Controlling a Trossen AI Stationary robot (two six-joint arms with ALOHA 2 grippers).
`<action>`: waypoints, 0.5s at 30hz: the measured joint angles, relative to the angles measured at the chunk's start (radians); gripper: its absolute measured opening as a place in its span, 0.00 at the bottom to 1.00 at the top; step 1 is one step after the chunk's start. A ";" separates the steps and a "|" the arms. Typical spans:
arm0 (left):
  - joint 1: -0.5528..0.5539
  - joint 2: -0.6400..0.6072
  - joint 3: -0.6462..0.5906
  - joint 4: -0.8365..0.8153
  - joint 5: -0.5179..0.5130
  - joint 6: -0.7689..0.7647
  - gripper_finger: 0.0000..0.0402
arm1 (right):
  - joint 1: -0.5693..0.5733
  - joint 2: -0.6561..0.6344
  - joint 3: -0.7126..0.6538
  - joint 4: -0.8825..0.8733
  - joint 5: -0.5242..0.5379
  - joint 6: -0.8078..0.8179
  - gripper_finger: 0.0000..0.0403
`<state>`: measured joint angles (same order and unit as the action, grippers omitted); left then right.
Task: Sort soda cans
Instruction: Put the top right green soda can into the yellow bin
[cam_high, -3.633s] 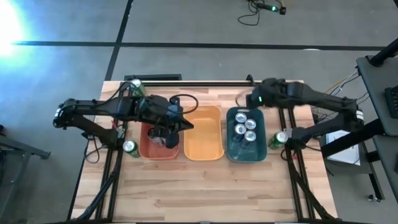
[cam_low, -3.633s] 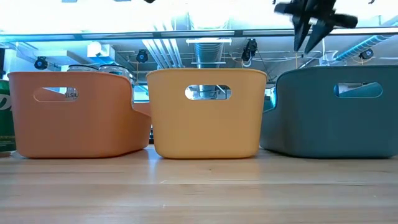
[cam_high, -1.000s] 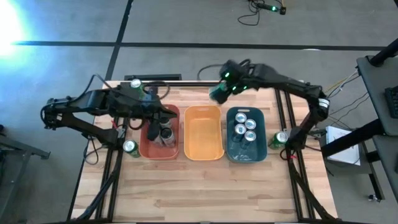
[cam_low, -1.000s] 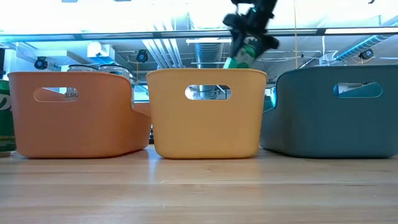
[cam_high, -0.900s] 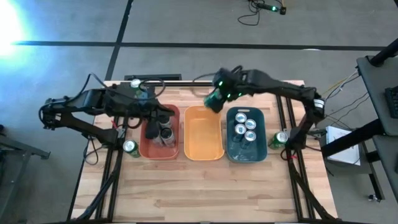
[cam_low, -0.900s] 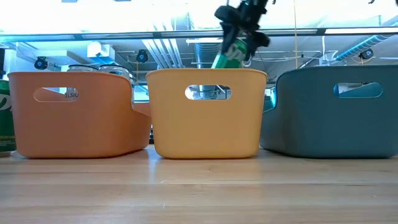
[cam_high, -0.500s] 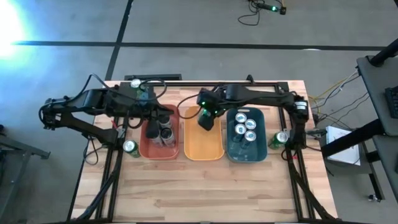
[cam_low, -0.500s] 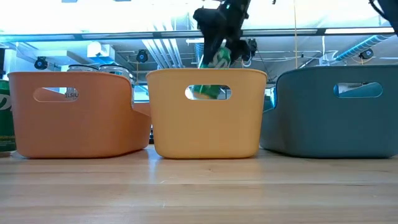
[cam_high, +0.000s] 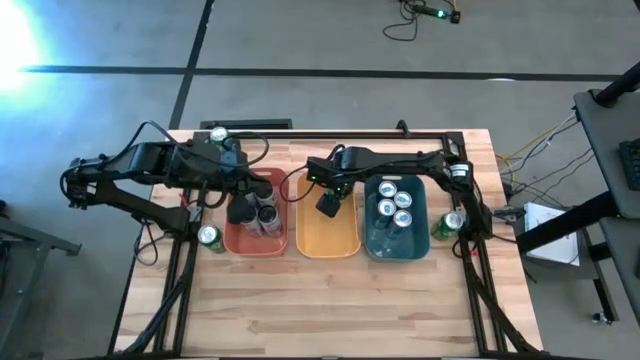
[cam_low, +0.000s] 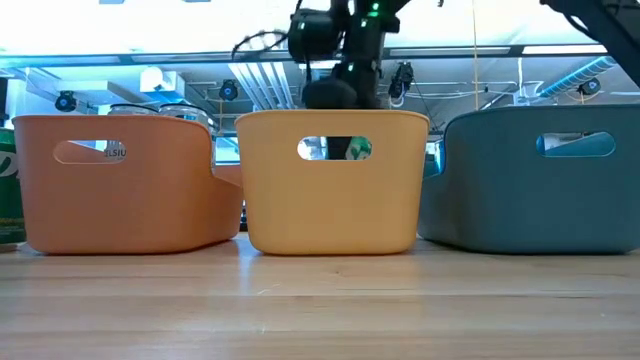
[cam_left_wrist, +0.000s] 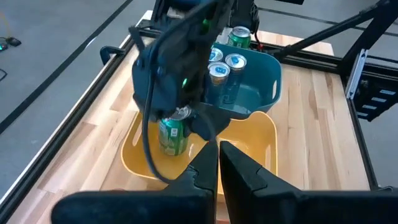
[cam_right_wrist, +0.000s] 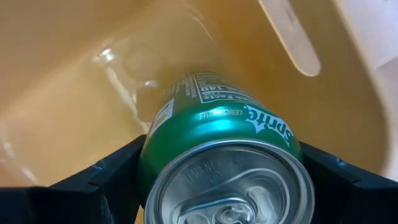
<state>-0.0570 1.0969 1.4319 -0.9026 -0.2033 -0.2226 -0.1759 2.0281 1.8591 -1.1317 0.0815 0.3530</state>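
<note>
From above, three smooth plastic bins are sitting side by side across a pale wooden table (cam_high: 330, 300). The red bin (cam_high: 238, 238) on the left is holding dark cans (cam_high: 266, 214) with silver tops. The orange bin (cam_high: 330, 240) in the middle is taking in the right gripper (cam_high: 328, 204), which is reaching down into its far half. The teal bin (cam_high: 380, 245) on the right is carrying four silver-topped cans (cam_high: 394, 205). Loose green cans are standing on the table: one (cam_high: 209, 236) left of the red bin, one (cam_high: 219, 135) at the far left edge, one (cam_high: 450, 222) right of the teal bin. The left gripper (cam_high: 243, 212) is hanging over the red bin's far-left part.

At table height, the three bins are showing rounded corners and oval handle cut-outs. Through the orange bin's slot, a patch of the green can (cam_low: 358, 150) is peeking out, with the dark right arm above it.

The left wrist camera is looking past its own fingers (cam_left_wrist: 205, 168), which are pressed nearly together around nothing, toward the right gripper pinching an upright green can (cam_left_wrist: 173, 133) inside the orange bin.

The right wrist camera is showing the green can (cam_right_wrist: 224, 155), glossy metal with a silver pull-tab lid, clamped between the two dark fingers (cam_right_wrist: 112, 171) against the glossy orange bin wall (cam_right_wrist: 74, 74).
</note>
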 joint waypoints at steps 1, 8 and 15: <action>0.000 0.001 0.000 0.000 0.000 0.000 0.00 | -0.002 0.009 0.000 0.000 0.000 0.002 0.77; 0.000 0.001 0.000 -0.002 0.000 0.007 0.00 | -0.015 0.019 0.000 0.000 0.027 0.013 0.79; 0.000 0.001 0.000 -0.005 0.000 0.021 0.00 | -0.014 0.021 0.000 0.003 0.025 0.011 0.86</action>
<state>-0.0570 1.0981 1.4319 -0.9080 -0.2031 -0.2020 -0.1902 2.0495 1.8595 -1.1286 0.1063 0.3638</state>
